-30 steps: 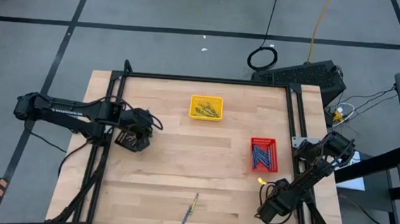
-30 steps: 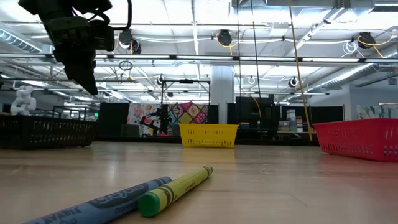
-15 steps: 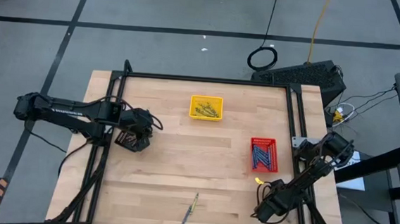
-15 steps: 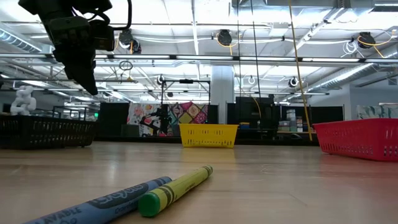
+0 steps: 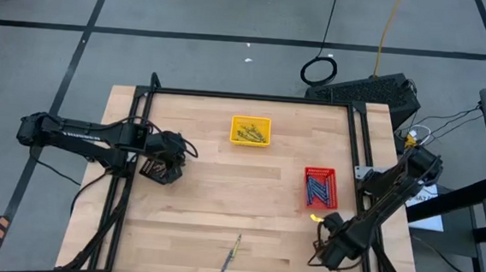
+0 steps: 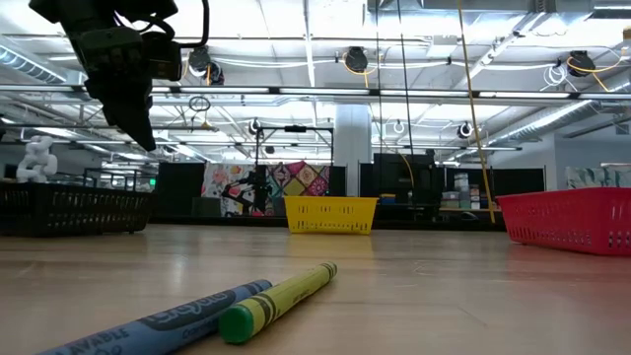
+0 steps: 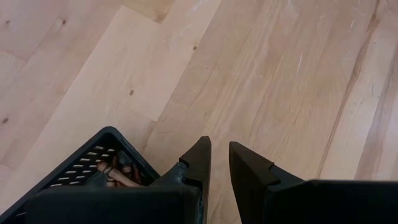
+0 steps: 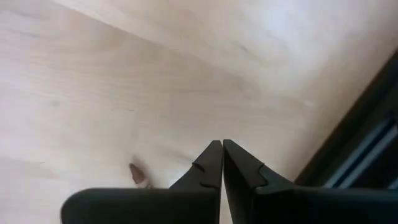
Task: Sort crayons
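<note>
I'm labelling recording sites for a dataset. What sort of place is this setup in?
Probably a large robotics lab or industrial workshop: open ceiling with pipes and strip lights, a grey floor marked with dark tape lines, and a framed wooden table with cables trailing beside it.

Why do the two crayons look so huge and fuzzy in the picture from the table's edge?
In the low view, the blue crayon and the yellow crayon lie right by the lens, so they loom large and soft, with bright ceiling lights behind; in the high view they are one thin sliver on the table. In the right wrist view the wood is blurred.
</note>
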Available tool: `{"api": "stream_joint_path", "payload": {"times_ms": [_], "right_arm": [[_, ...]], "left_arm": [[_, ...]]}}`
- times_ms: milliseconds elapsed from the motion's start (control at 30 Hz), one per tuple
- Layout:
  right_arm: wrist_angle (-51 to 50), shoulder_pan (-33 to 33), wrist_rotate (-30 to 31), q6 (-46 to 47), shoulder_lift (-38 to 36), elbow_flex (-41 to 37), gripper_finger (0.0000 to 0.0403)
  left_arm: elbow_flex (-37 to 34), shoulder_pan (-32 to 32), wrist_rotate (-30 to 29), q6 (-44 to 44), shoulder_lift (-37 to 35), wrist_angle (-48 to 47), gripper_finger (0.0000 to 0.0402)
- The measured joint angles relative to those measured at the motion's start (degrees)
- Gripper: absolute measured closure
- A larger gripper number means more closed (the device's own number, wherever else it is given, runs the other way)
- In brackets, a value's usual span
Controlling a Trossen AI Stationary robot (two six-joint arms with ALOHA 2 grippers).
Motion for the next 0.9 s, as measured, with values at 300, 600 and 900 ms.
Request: {"api": "stream_joint_path", "payload": {"times_ms": [300,600,900], "right_arm": [[0.0,0.5,3.7,-2.0,-2.1,0.0,0.0379],[0.4,0.5,0.5,-3.8,-2.1,0.1,0.0306],[21.3,3.6,2.6,-6.4,-2.1,0.1,0.0297]], "left_arm": [[0.0,0.0,0.0,-0.1,0.0,0.0,0.0340],[0.0,0.0,0.0,-0.1,0.0,0.0,0.0340],[0.0,0.0,0.0,-0.1,0.0,0.0,0.0340]]}}
